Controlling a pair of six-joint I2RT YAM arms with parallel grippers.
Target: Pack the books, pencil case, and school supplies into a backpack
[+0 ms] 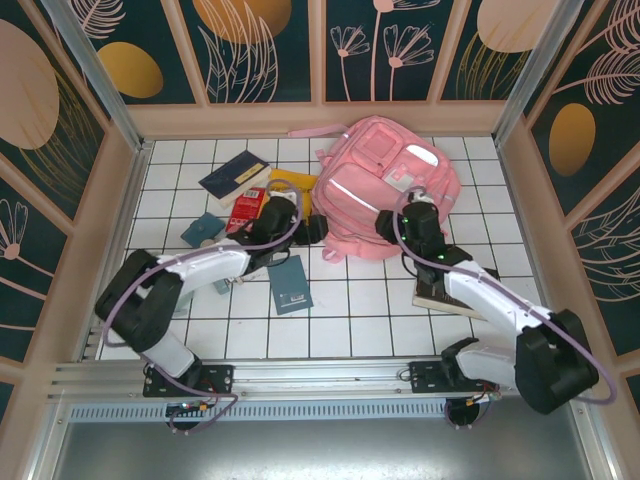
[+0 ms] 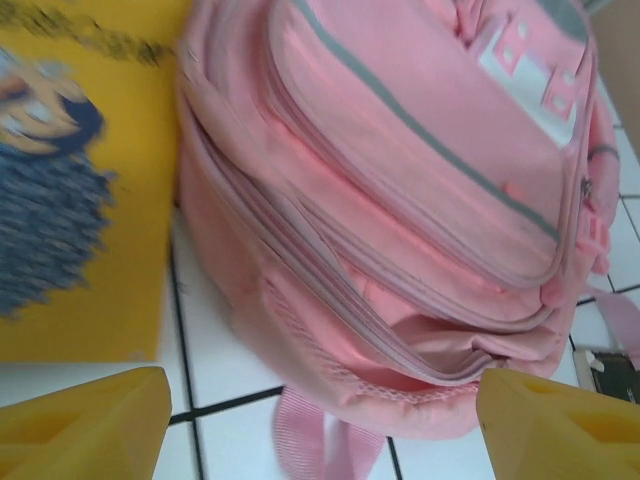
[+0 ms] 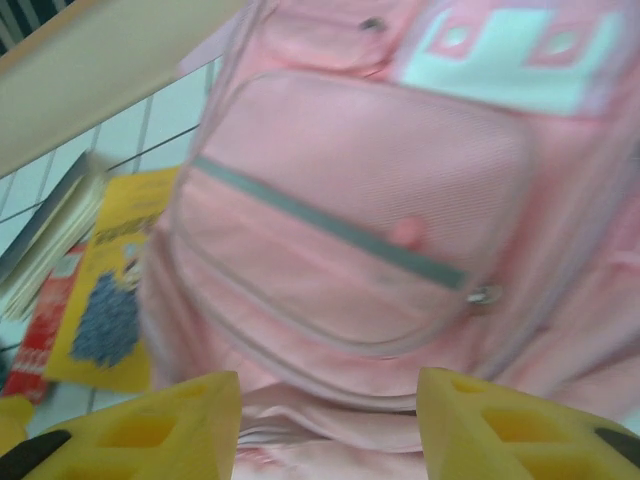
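The pink backpack [image 1: 385,185] lies on the tiled floor, its zip gaping at the near edge [image 2: 470,345]. My left gripper [image 1: 300,225] is open at its lower left corner, and the bag's hem sits between the yellow fingers [image 2: 85,425] without being pinched. My right gripper [image 1: 415,215] hovers open over the front pocket [image 3: 350,230], with loose pink folds between its fingers [image 3: 510,425]. Books lie to the left: a navy one [image 1: 233,177], a yellow one [image 1: 290,183] and a teal one [image 1: 291,285]. A red piece [image 1: 247,208] and a teal square [image 1: 203,229] lie nearby. The pencil case is hidden.
A thick dark book [image 1: 440,295] lies under my right forearm. Patterned walls [image 1: 70,200] fence the tiled floor on three sides. A pink strap [image 2: 320,440] trails from the bag's base, close to my left fingers.
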